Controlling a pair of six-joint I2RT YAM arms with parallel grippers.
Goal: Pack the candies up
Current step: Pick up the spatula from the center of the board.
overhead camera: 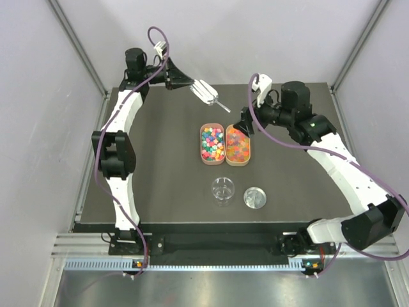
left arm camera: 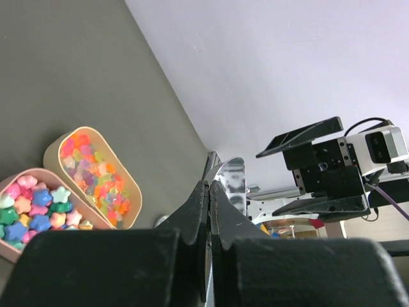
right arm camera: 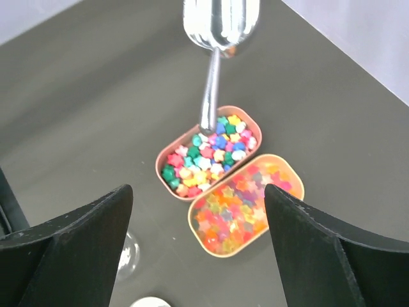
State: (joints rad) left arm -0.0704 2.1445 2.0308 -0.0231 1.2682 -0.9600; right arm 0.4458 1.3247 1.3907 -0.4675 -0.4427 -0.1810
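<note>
The left jaws are pinched shut on the bowl end of the shiny metal scoop [overhead camera: 206, 92], holding it in the air at the upper centre of the top view, its thin handle [overhead camera: 222, 106] free and pointing lower right. The right jaws stand wide and empty, right of centre, near that handle. Below them, on the dark bench [overhead camera: 160, 160], the candies [overhead camera: 212, 143], tiny bright sweets, fill two tan oval trays [overhead camera: 200, 147] mid-frame. A clear round jar [overhead camera: 223, 190] and a round lid [overhead camera: 255, 197] sit lower down. This reads as a handover: the right jaws should square up across the handle and close at mid-length, and the left should release only once that grip is firm.
</note>
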